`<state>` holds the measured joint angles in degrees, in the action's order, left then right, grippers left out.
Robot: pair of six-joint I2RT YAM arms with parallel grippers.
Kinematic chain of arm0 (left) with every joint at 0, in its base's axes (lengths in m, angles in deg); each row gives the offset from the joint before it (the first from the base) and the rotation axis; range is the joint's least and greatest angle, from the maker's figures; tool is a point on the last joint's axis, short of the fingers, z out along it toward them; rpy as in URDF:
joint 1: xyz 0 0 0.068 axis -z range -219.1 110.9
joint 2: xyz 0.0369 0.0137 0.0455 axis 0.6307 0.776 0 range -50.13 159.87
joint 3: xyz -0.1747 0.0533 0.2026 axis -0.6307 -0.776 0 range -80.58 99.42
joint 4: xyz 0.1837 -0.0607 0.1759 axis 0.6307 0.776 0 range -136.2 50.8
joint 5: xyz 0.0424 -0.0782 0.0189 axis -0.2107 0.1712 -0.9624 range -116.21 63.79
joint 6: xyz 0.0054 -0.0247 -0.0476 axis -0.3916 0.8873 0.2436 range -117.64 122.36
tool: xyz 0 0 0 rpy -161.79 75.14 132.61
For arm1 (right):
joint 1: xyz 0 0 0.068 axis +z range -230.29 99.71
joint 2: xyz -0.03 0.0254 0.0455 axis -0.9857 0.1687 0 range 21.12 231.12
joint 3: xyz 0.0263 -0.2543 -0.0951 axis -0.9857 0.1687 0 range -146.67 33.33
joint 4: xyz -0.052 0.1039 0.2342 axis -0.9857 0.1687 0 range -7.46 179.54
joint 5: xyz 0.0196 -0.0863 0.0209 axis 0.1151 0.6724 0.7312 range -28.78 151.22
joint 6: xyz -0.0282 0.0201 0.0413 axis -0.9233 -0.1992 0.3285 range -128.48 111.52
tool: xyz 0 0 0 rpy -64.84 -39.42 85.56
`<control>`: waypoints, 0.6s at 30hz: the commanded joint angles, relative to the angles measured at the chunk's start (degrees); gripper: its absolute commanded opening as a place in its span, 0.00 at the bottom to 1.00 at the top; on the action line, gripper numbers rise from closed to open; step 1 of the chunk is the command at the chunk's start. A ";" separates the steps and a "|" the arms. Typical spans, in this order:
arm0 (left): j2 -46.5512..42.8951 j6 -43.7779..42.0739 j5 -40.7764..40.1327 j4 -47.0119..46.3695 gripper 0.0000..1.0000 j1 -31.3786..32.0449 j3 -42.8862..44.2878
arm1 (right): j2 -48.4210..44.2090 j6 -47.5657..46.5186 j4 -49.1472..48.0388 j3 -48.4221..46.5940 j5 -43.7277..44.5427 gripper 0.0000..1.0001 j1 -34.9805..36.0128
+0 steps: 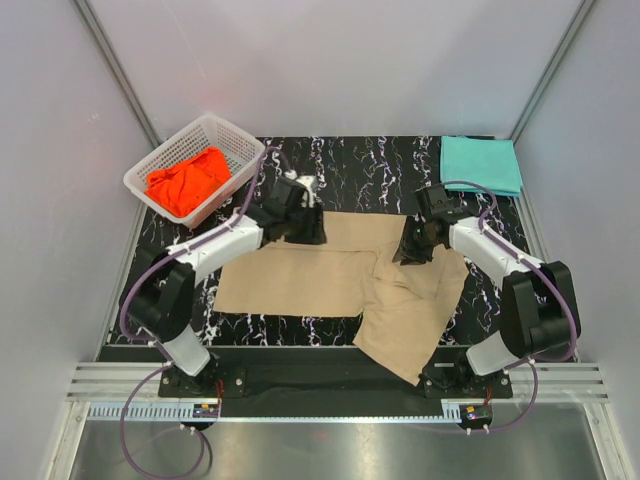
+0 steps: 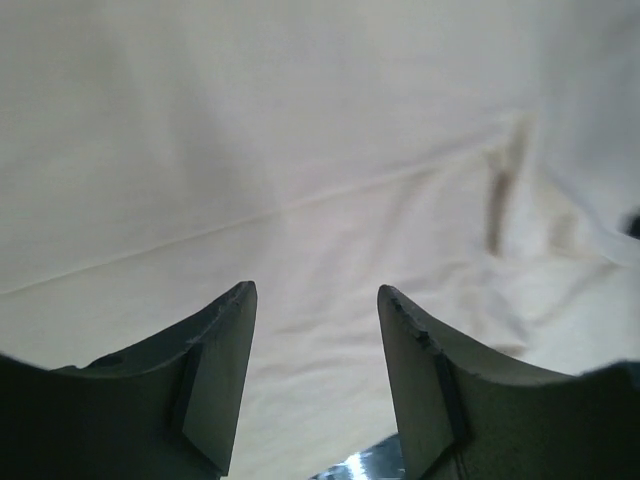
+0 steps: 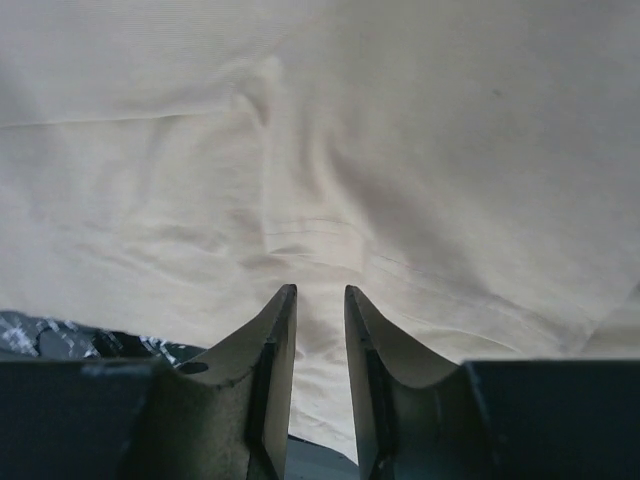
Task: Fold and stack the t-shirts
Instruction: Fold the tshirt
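Observation:
The tan t-shirt [image 1: 300,275] lies spread on the black marbled mat, its right part folded over and hanging toward the front edge. My left gripper [image 1: 306,228] is open at the shirt's far edge; in the left wrist view its fingers [image 2: 316,290] stand wide apart just over the cloth [image 2: 300,150]. My right gripper [image 1: 410,252] is above the shirt's right part. In the right wrist view its jaws [image 3: 320,290] are close together with the tan cloth [image 3: 310,240] below them. The teal t-shirt [image 1: 481,164] lies folded at the back right. The orange-red t-shirt [image 1: 188,180] is bunched in the basket.
A white lattice basket [image 1: 236,136] stands at the back left of the black marbled mat [image 1: 360,165]. White walls and metal frame posts close in the sides and back. A grooved metal rail runs along the near edge.

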<state>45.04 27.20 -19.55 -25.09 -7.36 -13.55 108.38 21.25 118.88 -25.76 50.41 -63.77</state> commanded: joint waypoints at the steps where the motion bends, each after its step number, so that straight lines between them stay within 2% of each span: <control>1: -1.58 2.32 4.24 -6.86 0.57 7.07 1.08 | -3.32 4.36 1.54 2.22 7.73 0.33 0.27; 4: 1.67 2.67 4.94 -8.18 0.54 11.05 3.11 | -6.04 4.63 2.16 3.72 8.43 0.34 0.19; 9: 7.30 5.30 4.68 -11.78 0.51 14.74 4.08 | -11.23 6.03 3.21 4.94 15.44 0.34 0.19; 13: 12.65 6.36 5.56 -12.49 0.49 16.59 7.93 | -14.92 7.71 2.43 6.18 18.37 0.34 -0.34; 18: 15.30 7.76 5.38 -13.36 0.49 17.47 9.53 | -18.88 6.92 2.86 4.78 19.69 0.34 -0.52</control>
<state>60.21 33.30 -15.46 -34.38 9.61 -7.28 92.36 27.64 121.90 -20.01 66.47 -64.12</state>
